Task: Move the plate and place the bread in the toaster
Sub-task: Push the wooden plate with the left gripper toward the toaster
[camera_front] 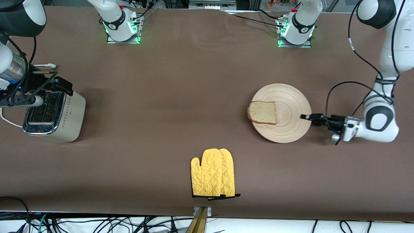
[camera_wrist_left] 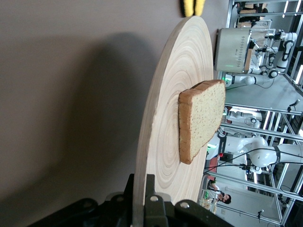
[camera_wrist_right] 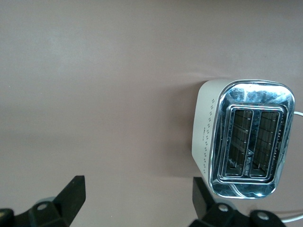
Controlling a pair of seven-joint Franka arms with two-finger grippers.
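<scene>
Fingers [camera_wrist_left: 150,201] of the left gripper [camera_front: 305,116] are closed on the rim of the plate [camera_front: 291,100], at the edge toward the left arm's end of the table [camera_front: 168,97]. In the left wrist view the rim passes between the two fingers and the plate's grooved face runs away from the camera. The plate is held up off the table. The bread [camera_front: 262,112] lies flat on the plate, on the side away from the left gripper, with one edge just past the rim. Nothing else touches the slice.

Fingers [camera_wrist_right: 71,196] of the right gripper [camera_front: 42,85] are spread wide and hold nothing. That gripper hangs over the toaster [camera_front: 55,116], which stands upright at the right arm's end of the table, well apart from the plate. Both slots in its chrome top are open and unoccupied, as the right wrist view shows. A white cord [camera_front: 8,121] leaves the toaster toward the table edge.

A yellow oven mitt [camera_front: 212,177] lies flat, nearer to the front camera than the plate, touching neither plate nor toaster.
</scene>
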